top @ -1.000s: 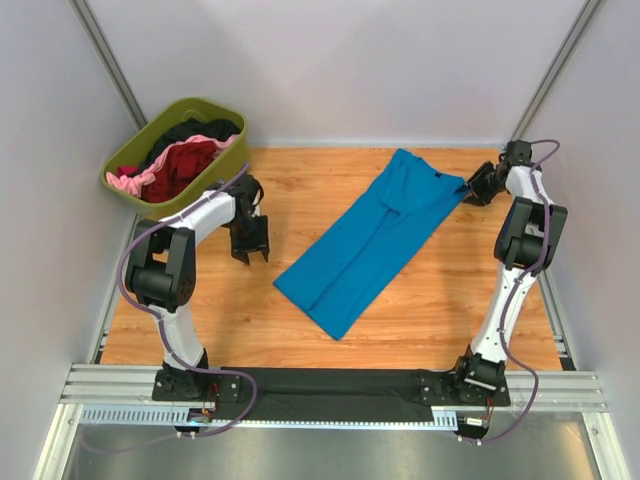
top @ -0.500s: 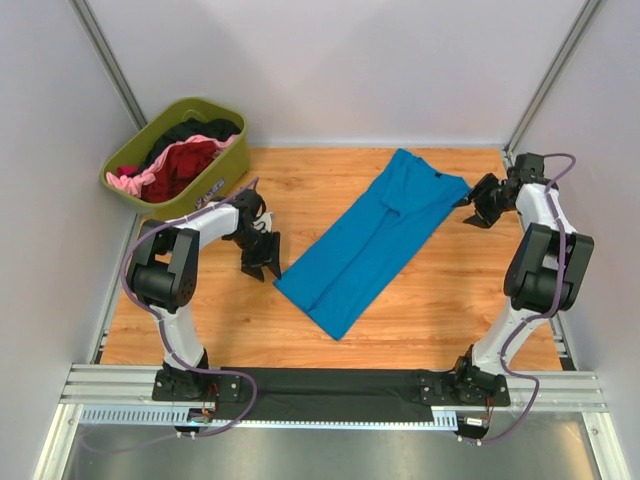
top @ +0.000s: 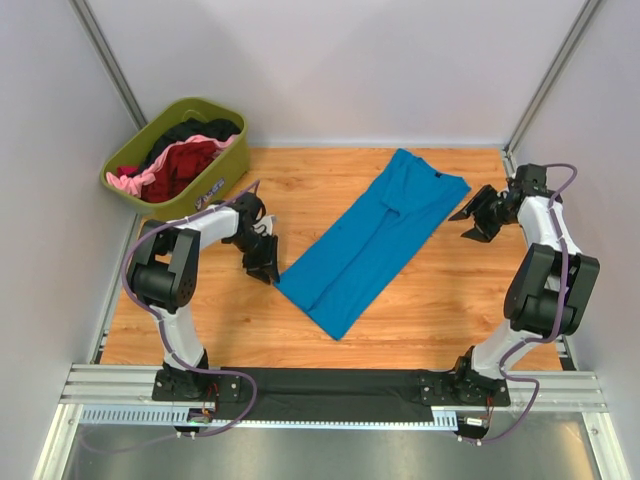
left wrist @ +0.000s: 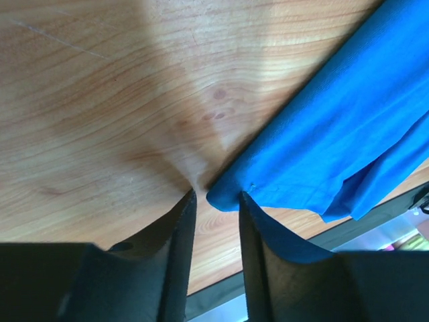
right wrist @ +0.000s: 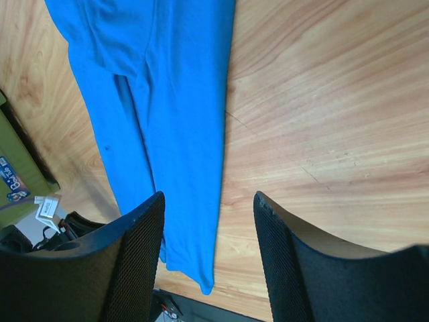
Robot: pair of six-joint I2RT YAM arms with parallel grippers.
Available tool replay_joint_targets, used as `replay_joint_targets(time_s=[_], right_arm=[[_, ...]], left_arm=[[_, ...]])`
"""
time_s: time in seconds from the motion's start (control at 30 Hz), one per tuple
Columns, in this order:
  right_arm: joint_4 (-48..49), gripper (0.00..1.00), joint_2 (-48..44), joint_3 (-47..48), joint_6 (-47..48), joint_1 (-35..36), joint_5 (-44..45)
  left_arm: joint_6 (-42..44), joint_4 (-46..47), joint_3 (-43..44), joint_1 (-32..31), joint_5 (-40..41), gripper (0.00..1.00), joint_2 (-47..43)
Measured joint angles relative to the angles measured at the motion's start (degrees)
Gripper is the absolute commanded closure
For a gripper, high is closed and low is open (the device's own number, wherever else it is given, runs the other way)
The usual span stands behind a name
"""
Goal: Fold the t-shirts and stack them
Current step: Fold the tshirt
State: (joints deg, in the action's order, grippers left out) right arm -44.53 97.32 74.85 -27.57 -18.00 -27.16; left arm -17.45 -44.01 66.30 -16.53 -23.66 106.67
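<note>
My left claw (left wrist: 216, 195), slightly apart, brackets the 8 o'clock corner of the bright blue cloth t-shirt (left wrist: 335, 134). My right claw (right wrist: 208, 196) gapes, empty. I can't read the label on the olive-green plastic tub (top: 225, 170).

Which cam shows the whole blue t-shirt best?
Top external: the blue t-shirt lies fully in frame, diagonal. Left wrist catches only one end; right wrist shows a long stretch, cropped at the top edge.

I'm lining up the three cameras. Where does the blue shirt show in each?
Top: blue shirt lies diagonally mid-table.
Left wrist: right side, its corner between the left claw's tips.
Right wrist: upper left, running downward.
Shared landmark: the wooden table under it.
</note>
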Motion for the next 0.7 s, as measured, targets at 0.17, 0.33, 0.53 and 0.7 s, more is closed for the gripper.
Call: replay_joint_targets(time_s=[0.17,0.33,0.53,0.7], right_arm=[[-0.7,0.43,-1.2,-1.4,0.2,0.0,-0.4],[-1.3,0.43,-3.7,-1.7,0.3,0.0,-0.7],[-1.3,0.41,-5.2,-1.8,0.2,0.5,-1.0],[2.3,0.42,-4.7,-2.6,0.0,1.8,-0.4]], left_arm=[[-0.9,1.4,-1.1,-0.2,-1.5,0.81,0.0],[-2.9,1.8,-1.7,-1.3,-1.7,1.00,0.0],[-6.8,-1.0,-2.1,-2.1,1.9,1.00,-0.8],[-9.8,-3.9,-6.3,-2.1,6.0,1.00,-4.5]])
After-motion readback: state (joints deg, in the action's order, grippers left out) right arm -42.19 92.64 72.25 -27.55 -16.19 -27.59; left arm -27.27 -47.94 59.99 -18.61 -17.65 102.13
